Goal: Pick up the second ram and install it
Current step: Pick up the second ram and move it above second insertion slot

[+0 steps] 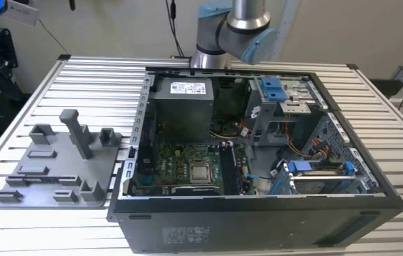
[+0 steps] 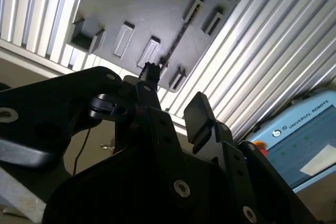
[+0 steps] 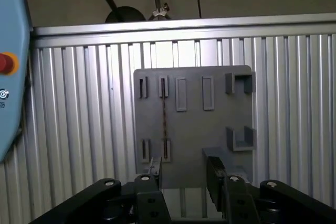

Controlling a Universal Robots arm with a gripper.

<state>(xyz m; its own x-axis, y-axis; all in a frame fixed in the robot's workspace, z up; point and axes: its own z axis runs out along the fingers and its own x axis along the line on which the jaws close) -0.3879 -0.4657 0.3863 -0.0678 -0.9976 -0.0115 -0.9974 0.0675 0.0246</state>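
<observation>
The second ram is a thin dark stick standing on edge in one slot pair of the grey holder tray; in the second wrist view the ram shows as a thin dark line across the tray. My gripper hangs well above the tray, open, with nothing between its black fingers. In the second wrist view the gripper also stands open over the tray's near edge. The tray lies at the exterior view's left, beside the open computer case.
The motherboard with its CPU socket lies open inside the case. A tall grey post rises from the tray. A blue teach pendant rests on the slatted aluminium table. The arm's base stands behind the case.
</observation>
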